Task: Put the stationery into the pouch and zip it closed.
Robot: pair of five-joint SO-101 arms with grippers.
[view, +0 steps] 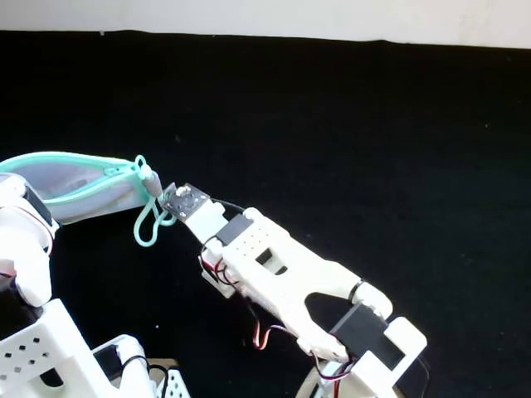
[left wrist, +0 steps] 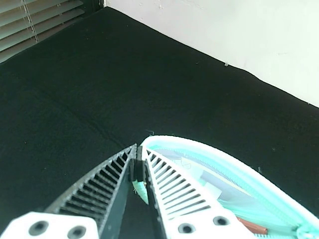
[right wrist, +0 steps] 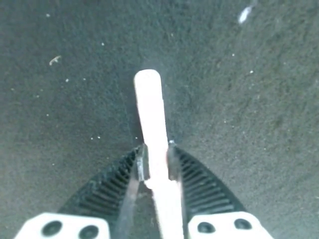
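A mint-green pouch point(view: 83, 182) lies at the left of the black table, with a mint cord loop point(view: 148, 225) hanging off its right end. My right gripper point(view: 160, 193) is at that end, shut on a long white pen-like item, which sticks out past the fingertips point(right wrist: 155, 154). My left gripper point(left wrist: 138, 164) is shut on the pouch's other end point(left wrist: 164, 144). In the left wrist view the pouch mouth point(left wrist: 234, 184) gapes, with a white item point(left wrist: 209, 180) and a reddish item point(left wrist: 251, 226) inside.
Black cloth point(view: 357, 141) covers the table to the right of and behind the pouch. A pale wall point(view: 332, 16) runs along the far edge. The right arm's white body point(view: 290, 282) crosses the front middle.
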